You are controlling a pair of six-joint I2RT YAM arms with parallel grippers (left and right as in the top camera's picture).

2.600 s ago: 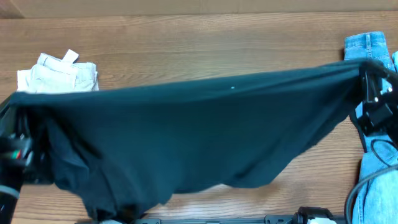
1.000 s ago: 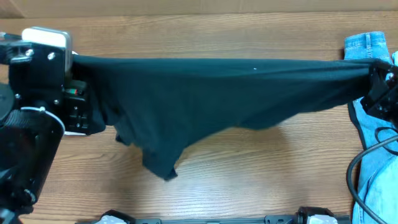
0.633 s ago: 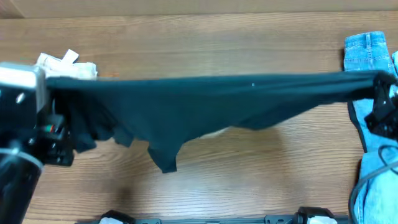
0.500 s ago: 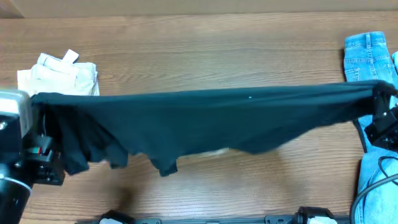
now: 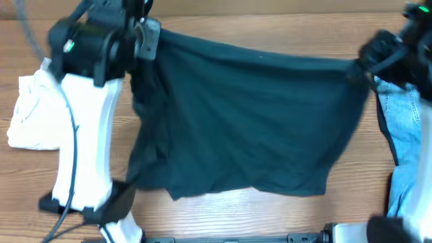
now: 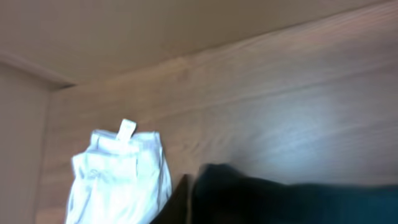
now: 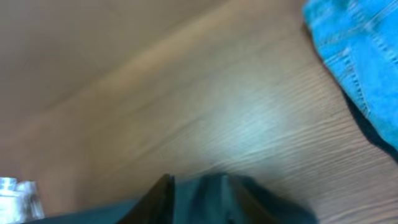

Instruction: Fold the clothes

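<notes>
A wood-grain counter point(image 5: 270, 216) carries a pale folded garment point(image 5: 30, 115) at the left edge and light blue jeans point(image 5: 412, 135) at the right edge. The dark T-shirt point(image 5: 250, 121) hangs over its middle; contact unclear.

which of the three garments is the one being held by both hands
The dark navy T-shirt, stretched between the left hand and right hand; the pale folded garment and the blue jeans lie ungripped at the sides.

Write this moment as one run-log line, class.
dark navy soft T-shirt: stretched between both hands | left hand: shut on one end | right hand: slightly open on other end
</notes>
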